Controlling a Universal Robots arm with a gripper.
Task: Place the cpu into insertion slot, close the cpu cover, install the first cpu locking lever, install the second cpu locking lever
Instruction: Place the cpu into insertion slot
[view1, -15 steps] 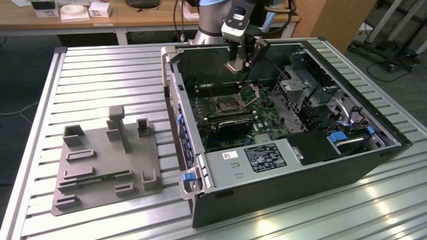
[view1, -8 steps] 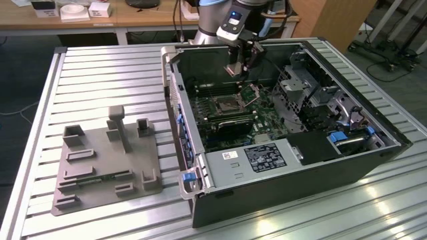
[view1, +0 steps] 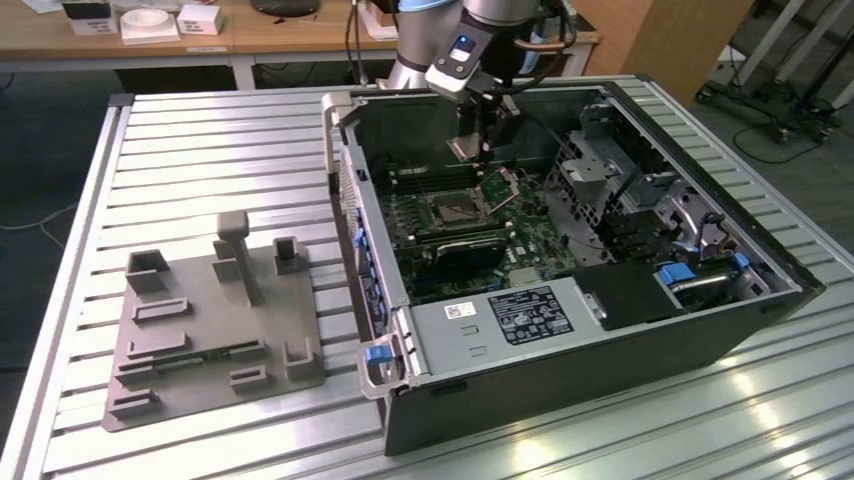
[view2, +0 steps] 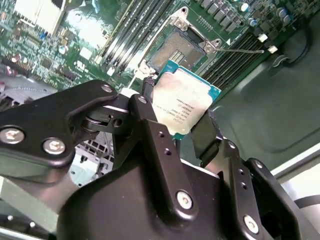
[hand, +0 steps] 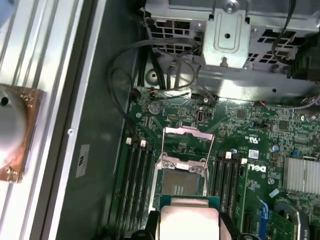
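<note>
1. My black two-fingered gripper (view2: 177, 107) was clamped on the cpu (view2: 186, 102), a small flat square chip with a silver-grey metal top and a green rim. One finger pressed on each of two opposite edges.
2. The chip hung above the insertion slot (hand: 181, 182), a square dark socket with a silvery rim. It was apart from the slot and not seated.
3. Being square, the chip showed no long axis. In the second wrist view its metal top faced the camera and its free green edge pointed toward the slot.
4. The cpu cover (hand: 188, 141), a thin silvery windowed frame plate, stood swung open at the slot's edge farthest from the chip.
5. Long narrow dark memory slots (hand: 136, 172) ran along both sides of the slot on the green circuit board (hand: 260, 125), inside the open black computer case (view1: 561, 380).
</note>
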